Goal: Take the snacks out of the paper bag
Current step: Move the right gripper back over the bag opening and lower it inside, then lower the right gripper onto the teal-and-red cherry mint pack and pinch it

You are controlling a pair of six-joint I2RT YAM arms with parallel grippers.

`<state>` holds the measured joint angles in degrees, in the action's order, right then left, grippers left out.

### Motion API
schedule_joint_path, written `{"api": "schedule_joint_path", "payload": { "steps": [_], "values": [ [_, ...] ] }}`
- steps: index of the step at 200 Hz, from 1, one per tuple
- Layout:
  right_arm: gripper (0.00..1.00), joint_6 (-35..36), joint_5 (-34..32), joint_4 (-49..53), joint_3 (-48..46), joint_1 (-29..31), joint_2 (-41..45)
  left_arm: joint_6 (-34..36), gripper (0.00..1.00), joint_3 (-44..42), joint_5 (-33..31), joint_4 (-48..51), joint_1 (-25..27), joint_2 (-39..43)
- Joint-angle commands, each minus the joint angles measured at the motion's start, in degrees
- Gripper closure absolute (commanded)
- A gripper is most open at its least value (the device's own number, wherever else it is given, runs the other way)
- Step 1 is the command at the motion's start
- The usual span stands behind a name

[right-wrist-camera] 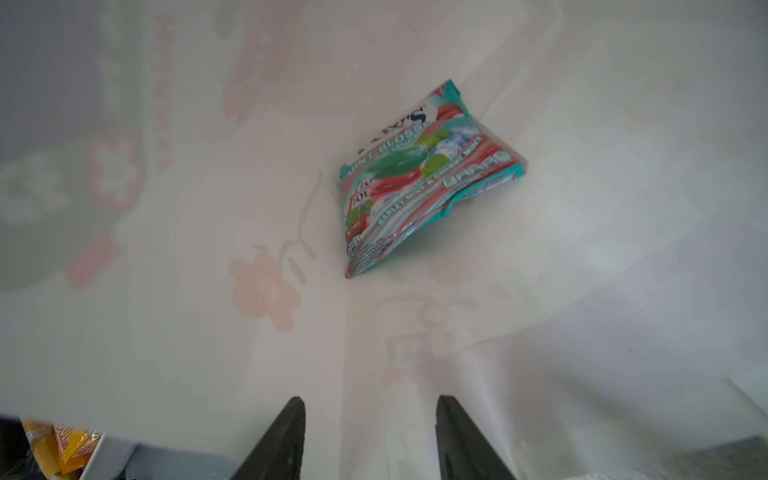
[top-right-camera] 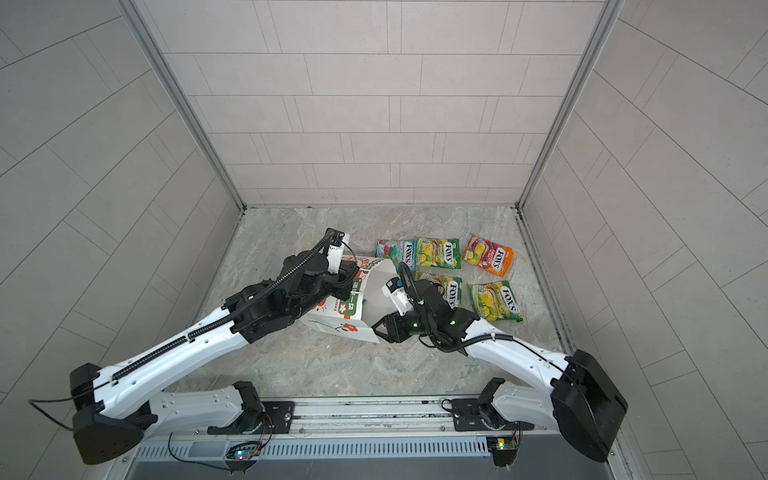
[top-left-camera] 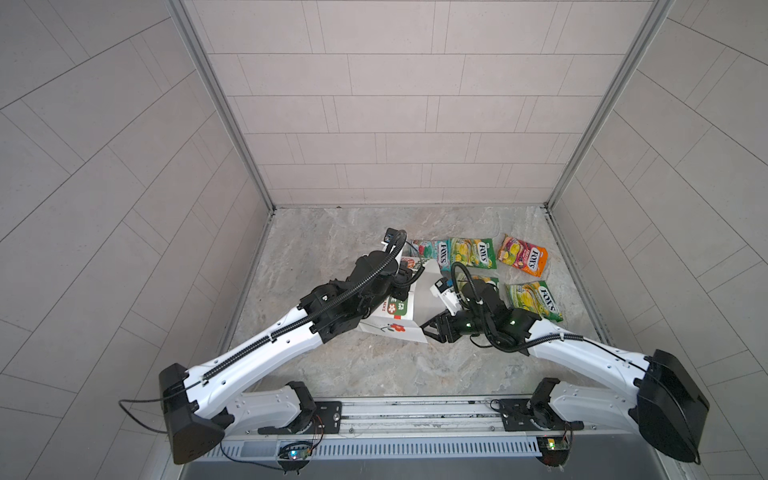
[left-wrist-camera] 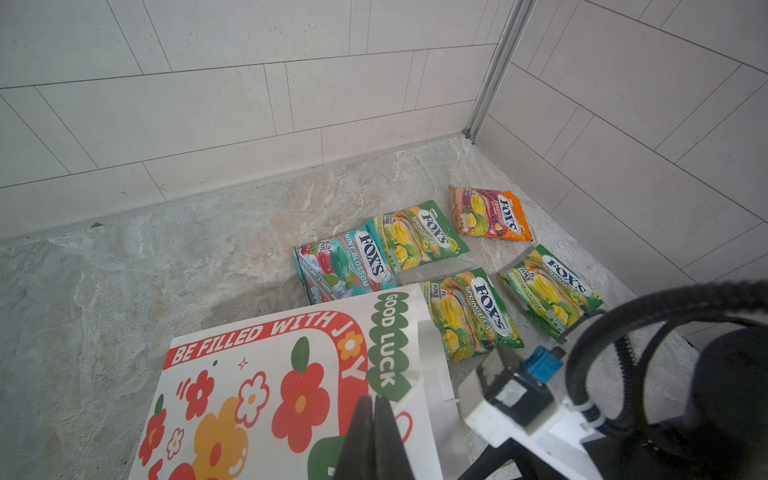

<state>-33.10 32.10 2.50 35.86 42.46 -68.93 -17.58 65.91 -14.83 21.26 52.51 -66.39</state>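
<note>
Flower-printed white paper bag [top-left-camera: 392, 322] lies tipped, one glossy teal-red candy packet [right-wrist-camera: 415, 178] inside, five more packets [left-wrist-camera: 419, 232] beside it. Left hand [left-wrist-camera: 372, 401] clamps its wall; right hand [right-wrist-camera: 370, 398] gapes at its mouth.

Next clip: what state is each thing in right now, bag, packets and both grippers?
paper bag: tipped on its side, mouth open.
teal-red packet: inside the paper bag, untouched.
five other packets: lying out on the table.
left gripper: shut on the paper bag.
right gripper: open, empty, at the paper bag's mouth.
</note>
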Motion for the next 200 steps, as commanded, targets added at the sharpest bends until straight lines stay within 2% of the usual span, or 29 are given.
{"api": "schedule_joint_path", "payload": {
  "steps": [1,57,105,174,200],
  "values": [
    [0.48,-2.85,-2.3,-6.54,-0.04,1.09,-3.0,-0.36,1.0,0.41,-1.04,-1.28,-0.13,0.53],
    [0.48,-8.53,-4.99,-11.6,1.36,1.58,-9.95,-0.86,1.0,-0.4,-0.71,-2.13,-0.13,1.22],
    [0.42,-14.16,-7.66,-6.53,7.64,2.55,-16.86,-1.9,1.0,-1.03,-1.36,-3.49,-0.14,1.19],
    [0.37,-27.01,-6.93,-23.03,7.35,4.67,-22.83,-3.76,1.0,-1.27,-3.56,-6.6,-0.18,0.13],
    [0.34,-29.35,-5.99,-26.88,7.78,5.0,-24.18,-4.38,1.0,-1.36,-4.2,-7.26,-0.09,-0.34]
  ]
}}
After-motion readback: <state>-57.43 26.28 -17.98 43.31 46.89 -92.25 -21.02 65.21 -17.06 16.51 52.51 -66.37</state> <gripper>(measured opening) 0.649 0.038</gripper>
